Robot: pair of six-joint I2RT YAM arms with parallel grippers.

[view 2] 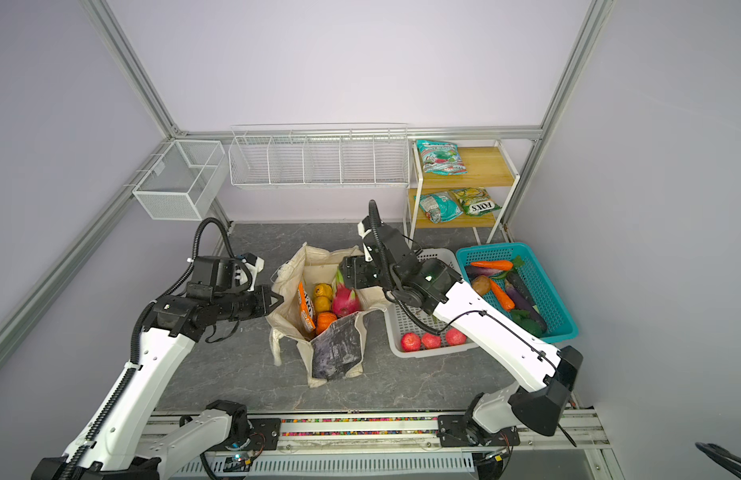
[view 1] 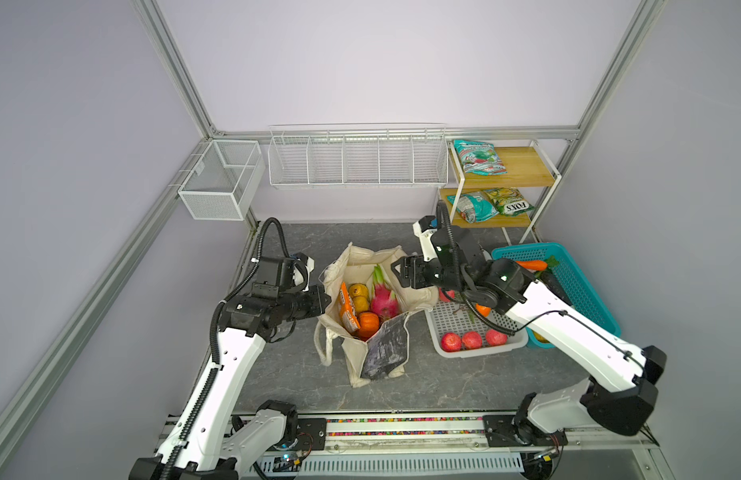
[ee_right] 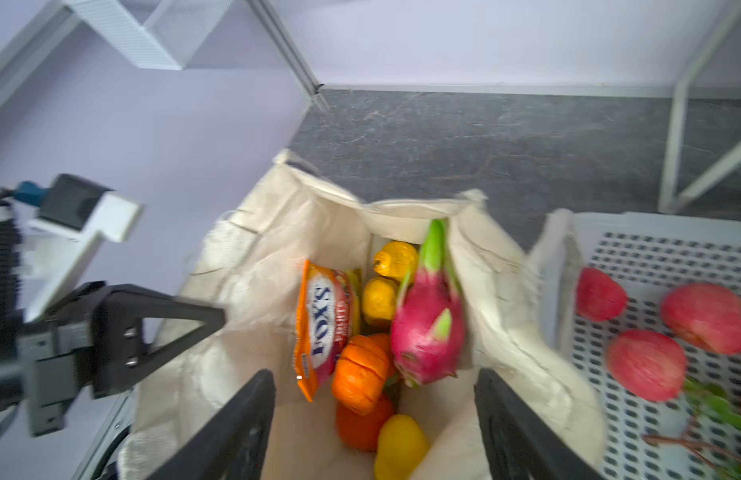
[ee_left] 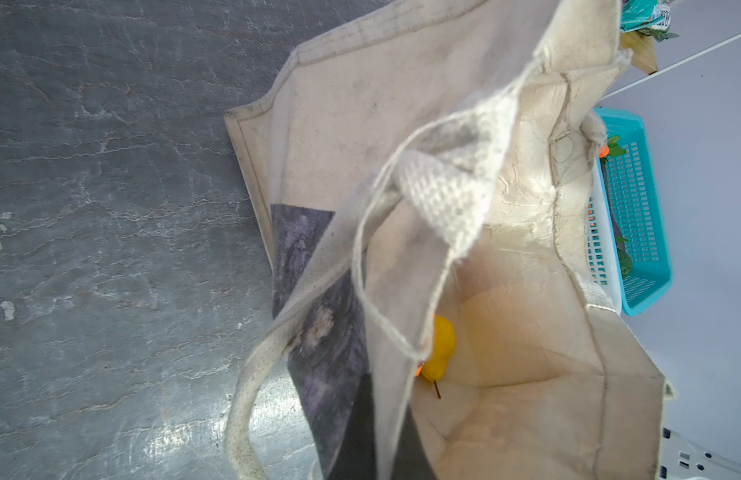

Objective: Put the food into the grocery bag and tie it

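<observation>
Right wrist view, blurred: the tote (ee_right: 252,266) stands open on the dark table (ee_right: 485,137). Inside it are the dragon fruit (ee_right: 427,332), the snack packet (ee_right: 323,328) upright against the tote's wall on the left arm's side, the large orange (ee_right: 360,374), and the bumpy yellow-orange fruit (ee_right: 395,259) at the tote's far end. The pear-like fruit (ee_right: 402,444) is cut off by the picture's edge. The right gripper (ee_right: 375,374) hangs over the tote's mouth, jaws wide apart with nothing between them. The left gripper (ee_right: 219,312) is pinched together on the tote's rim. Its fingers show low in the left wrist view, where a fold of cloth hides half the pear-like fruit.

In both top views the right arm crosses the white basket (view 1: 481,351) just beside the tote and hides part of it. Three red apples (view 1: 471,340) show at its near end. Past that basket sits the teal basket (view 2: 564,299) with carrots (view 2: 491,264). Behind it is a wooden shelf (view 2: 481,166) with snack bags.
</observation>
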